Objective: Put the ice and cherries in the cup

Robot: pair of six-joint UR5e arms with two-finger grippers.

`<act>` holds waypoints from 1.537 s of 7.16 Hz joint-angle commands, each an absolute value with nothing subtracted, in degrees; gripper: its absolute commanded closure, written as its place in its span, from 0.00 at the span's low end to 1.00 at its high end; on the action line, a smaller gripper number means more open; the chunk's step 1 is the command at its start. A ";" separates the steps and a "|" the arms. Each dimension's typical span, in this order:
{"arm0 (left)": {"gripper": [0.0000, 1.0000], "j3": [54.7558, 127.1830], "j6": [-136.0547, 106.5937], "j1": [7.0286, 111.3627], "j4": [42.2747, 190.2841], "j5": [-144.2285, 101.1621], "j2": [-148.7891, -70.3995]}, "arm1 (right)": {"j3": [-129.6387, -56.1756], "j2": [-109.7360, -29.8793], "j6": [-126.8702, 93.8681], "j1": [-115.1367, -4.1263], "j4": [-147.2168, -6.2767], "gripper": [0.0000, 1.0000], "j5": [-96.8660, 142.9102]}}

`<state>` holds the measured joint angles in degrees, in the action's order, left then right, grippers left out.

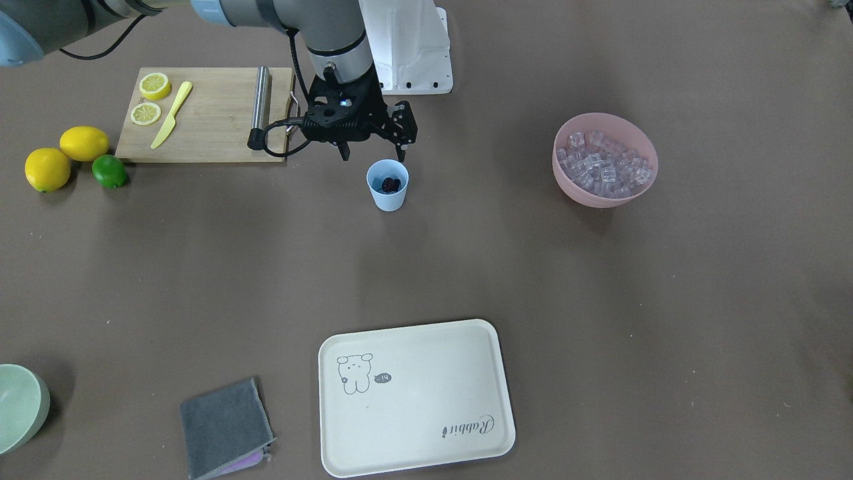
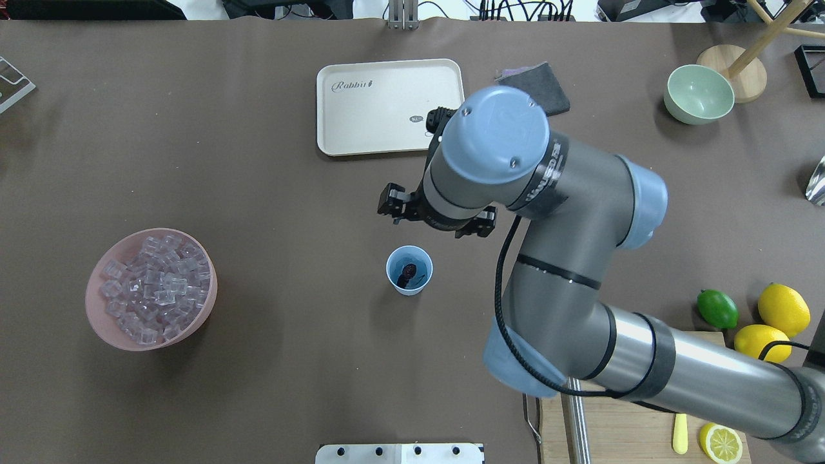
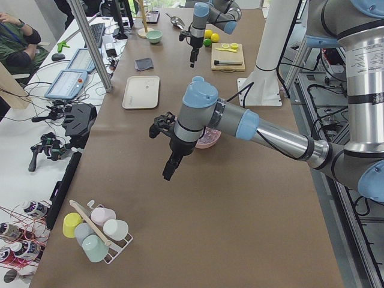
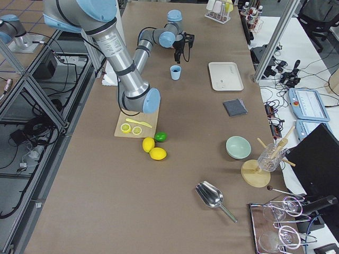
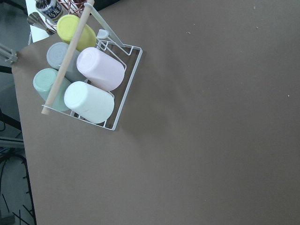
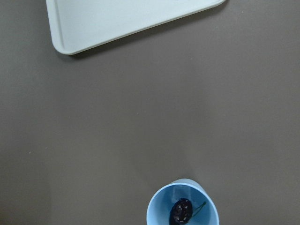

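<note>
The cherries (image 1: 390, 184) lie at the bottom of the light blue cup (image 1: 387, 197), so the ice (image 1: 603, 165) is what is left. I judge it best pinched one cube at a time off the heap and released low over the cup's mouth, since so light a tumbler could tip. The right end effector (image 1: 373, 155) hangs spread and empty close above the cup, the left end effector is open and empty too, and all the ice sits in the pink bowl (image 1: 600, 199), well apart on the counter.

right arm (image 2: 567, 193) hides tray (image 2: 320, 109) corner & most of cutting board (image 2: 619, 428) overhead; cup (image 6: 157, 208) cut off by wrist cam's edge; left gripper (image 3: 168, 174) open, empty.
</note>
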<state>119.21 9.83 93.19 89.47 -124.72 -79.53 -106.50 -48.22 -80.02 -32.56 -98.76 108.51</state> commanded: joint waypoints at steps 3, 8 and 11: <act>0.01 106.81 8.97 94.22 89.30 -137.96 -75.06 | -113.72 -62.52 -48.01 -56.45 -107.75 0.00 119.61; 0.01 106.96 0.35 94.13 81.83 -134.74 -74.44 | -110.32 -84.86 0.94 -83.88 -112.76 0.00 124.80; 0.01 107.05 0.26 94.13 81.91 -134.74 -74.44 | -104.59 -93.99 10.91 -90.43 -112.85 0.00 125.06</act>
<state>106.98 0.30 94.13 81.88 -134.74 -74.46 -105.51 -89.04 9.39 -88.78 -112.84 124.72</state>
